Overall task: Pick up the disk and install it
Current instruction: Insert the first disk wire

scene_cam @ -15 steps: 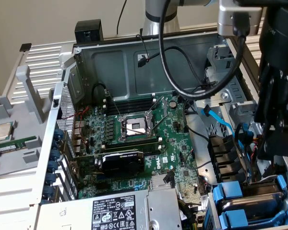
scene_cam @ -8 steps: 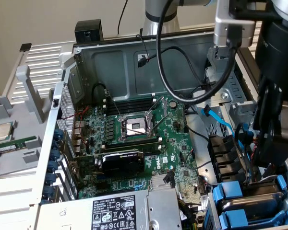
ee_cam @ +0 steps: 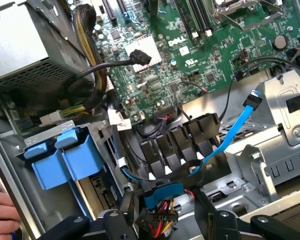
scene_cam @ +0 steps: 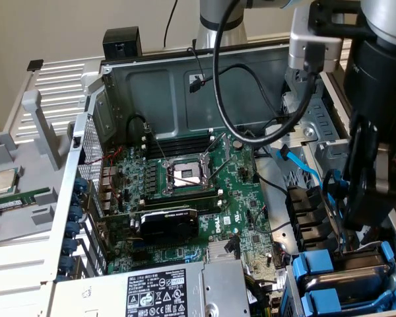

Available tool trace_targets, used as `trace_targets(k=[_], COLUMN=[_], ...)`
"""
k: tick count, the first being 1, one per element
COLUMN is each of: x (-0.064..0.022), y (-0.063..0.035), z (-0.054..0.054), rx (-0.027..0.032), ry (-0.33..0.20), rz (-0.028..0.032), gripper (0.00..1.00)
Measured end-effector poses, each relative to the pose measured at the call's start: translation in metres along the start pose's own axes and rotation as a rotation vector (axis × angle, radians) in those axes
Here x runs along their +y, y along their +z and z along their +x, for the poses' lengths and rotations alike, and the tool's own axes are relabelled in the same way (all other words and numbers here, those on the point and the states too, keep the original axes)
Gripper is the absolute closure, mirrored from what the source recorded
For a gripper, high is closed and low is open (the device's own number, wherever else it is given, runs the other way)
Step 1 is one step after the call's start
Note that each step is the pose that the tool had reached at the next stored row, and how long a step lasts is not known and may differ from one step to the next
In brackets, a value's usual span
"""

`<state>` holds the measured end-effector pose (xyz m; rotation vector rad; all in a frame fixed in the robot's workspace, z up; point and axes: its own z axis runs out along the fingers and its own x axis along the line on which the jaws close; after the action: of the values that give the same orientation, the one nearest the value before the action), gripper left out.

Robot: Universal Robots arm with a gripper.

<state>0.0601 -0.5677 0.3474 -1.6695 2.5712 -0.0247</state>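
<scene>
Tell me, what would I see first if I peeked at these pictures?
The big green circuit board fills the middle of the open grey metal computer case. Bright blue plastic drive holders sit at the exterior view's lower right, and the robot's black hand, open, hangs above that corner near a light blue flat cable.

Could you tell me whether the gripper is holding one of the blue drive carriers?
No, the gripper stands open over a wired connector, and both blue drive carriers sit in their bay.
</scene>
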Motion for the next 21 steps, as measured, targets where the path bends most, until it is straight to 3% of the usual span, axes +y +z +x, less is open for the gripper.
trace_targets(k=[8,21], x=[0.0008,-0.0006], y=[0.002,0.0016], z=[-0.0005,0.0027], rx=[0.0014,0.0045], ry=[0.054,0.057], rz=[0.0065,0.0081], gripper=[0.4,0.4])
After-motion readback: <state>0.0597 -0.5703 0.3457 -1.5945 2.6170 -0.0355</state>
